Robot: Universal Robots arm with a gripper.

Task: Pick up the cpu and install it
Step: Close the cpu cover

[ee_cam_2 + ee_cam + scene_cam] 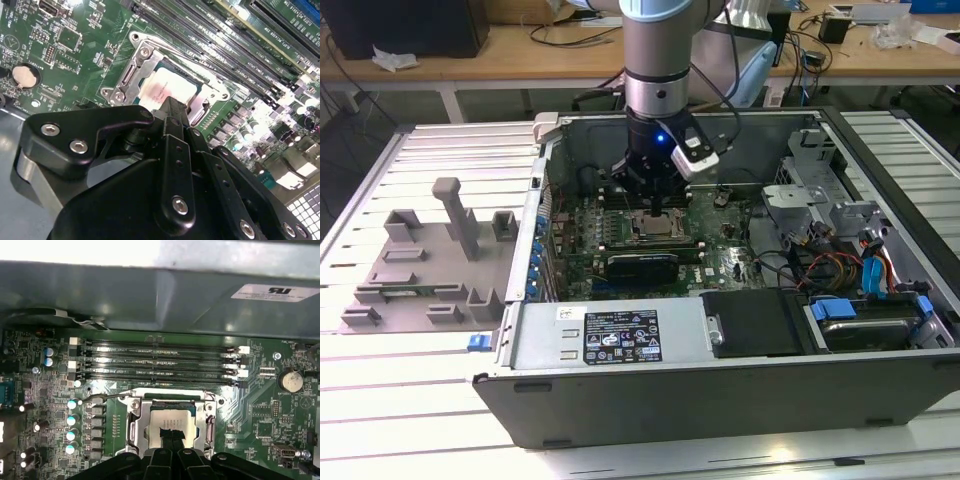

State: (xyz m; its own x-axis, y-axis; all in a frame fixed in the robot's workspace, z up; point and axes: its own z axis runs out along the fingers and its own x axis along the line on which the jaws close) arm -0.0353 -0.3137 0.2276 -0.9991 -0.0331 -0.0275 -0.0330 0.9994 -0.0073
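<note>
The cpu (167, 89) (172, 419), a flat silver square, lies level inside the open metal socket frame (134, 70) (134, 424) on the green motherboard. In the exterior view the arm reaches straight down into the open computer case, with my gripper (655, 207) just above the cpu (656, 226). In both wrist views the black fingers are drawn together, and my gripper (172, 106) (172, 434) has its tips at the cpu's near edge, over its top face. Nothing is pinched between the fingers.
Several black memory slots (160, 365) (215, 35) run beside the socket, with the case wall (150, 295) behind them. A long black card (642, 266) lies just in front of the socket. A grey fixture (420, 270) sits on the exterior view's left and cables (850, 270) on its right.
</note>
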